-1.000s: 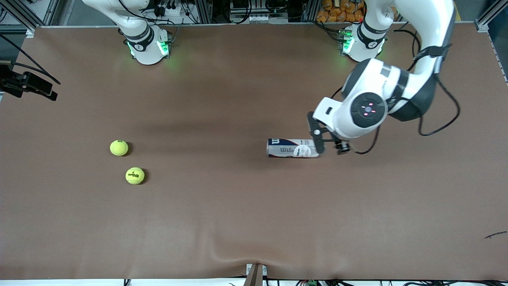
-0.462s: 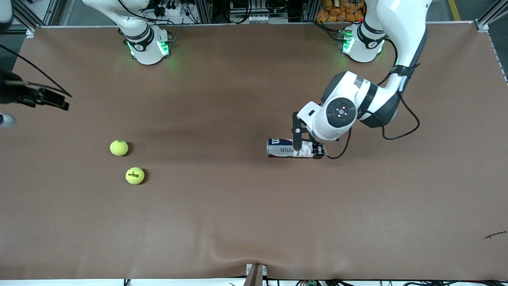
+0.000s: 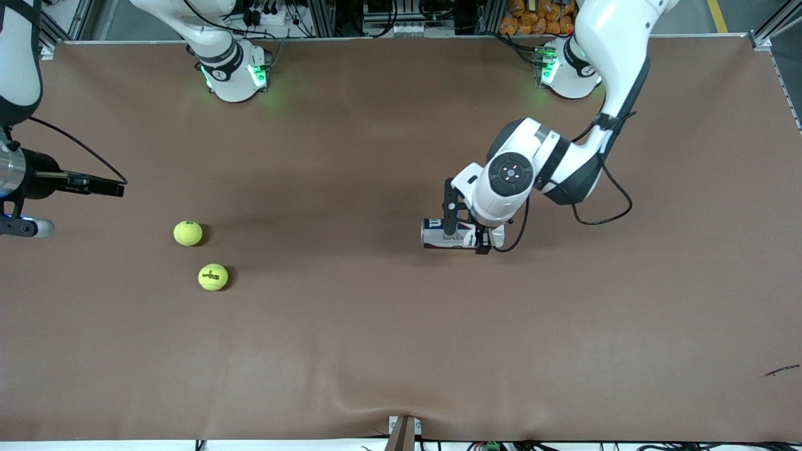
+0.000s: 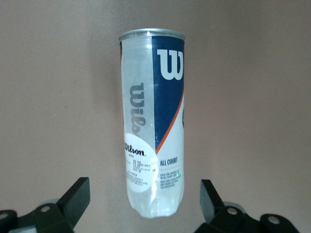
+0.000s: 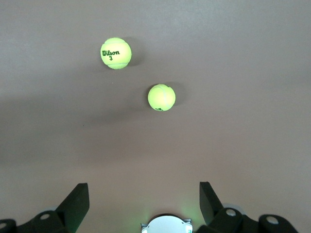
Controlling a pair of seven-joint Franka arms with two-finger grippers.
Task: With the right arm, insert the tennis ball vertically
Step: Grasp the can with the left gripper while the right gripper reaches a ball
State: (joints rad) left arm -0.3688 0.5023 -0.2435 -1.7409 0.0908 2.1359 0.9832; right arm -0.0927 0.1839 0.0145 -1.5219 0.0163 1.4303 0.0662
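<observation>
A clear Wilson ball can (image 3: pixel 438 233) lies on its side on the brown table; in the left wrist view (image 4: pixel 153 116) its metal rim points away and its rounded clear bottom shows between my fingers. My left gripper (image 3: pixel 465 230) (image 4: pixel 144 190) is open, well above the can's bottom end, not touching. Two yellow tennis balls lie toward the right arm's end: a plain one (image 3: pixel 188 233) (image 5: pixel 161 97) and a printed one (image 3: pixel 213 277) (image 5: pixel 116 53) nearer the camera. My right gripper (image 3: pixel 100 186) (image 5: pixel 144 191) is open and empty, in the air beside them.
The right arm's base (image 3: pixel 233 74) (image 5: pixel 165 226) and the left arm's base (image 3: pixel 567 69) stand along the table's top edge. The brown table cover (image 3: pixel 401 351) has a wrinkle at its front edge. A small dark scrap (image 3: pixel 782 371) lies near the front corner.
My left gripper has moved along the can toward the right arm's end and is now above it. My right arm's hand has come further into view at the table's edge. Balls and can have not moved.
</observation>
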